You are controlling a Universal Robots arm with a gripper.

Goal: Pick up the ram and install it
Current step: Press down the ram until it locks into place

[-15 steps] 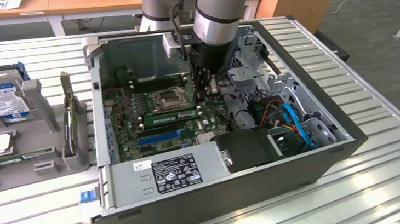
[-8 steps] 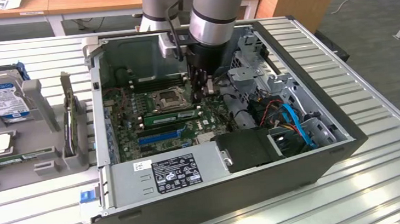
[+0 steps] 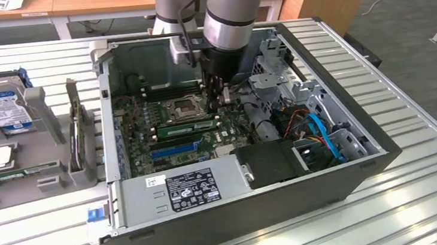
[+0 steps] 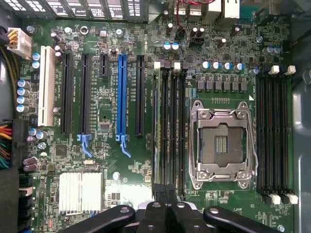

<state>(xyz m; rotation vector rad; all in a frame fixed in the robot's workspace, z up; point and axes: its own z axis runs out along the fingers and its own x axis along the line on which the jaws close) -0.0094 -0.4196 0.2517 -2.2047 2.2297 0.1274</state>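
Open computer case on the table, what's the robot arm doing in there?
The arm has reached down into the open black computer case. Its shut gripper is over the memory slots beside the empty silver processor socket. A long, narrow green ram stick sits along those slots. Whether the gripper is gripping it is unclear.

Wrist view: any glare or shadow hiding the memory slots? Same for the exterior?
Wrist view: evenly lit, the memory slots readable, mild shine on the heatsink. Exterior view: the arm shades the motherboard; window glare streaks the slatted table.
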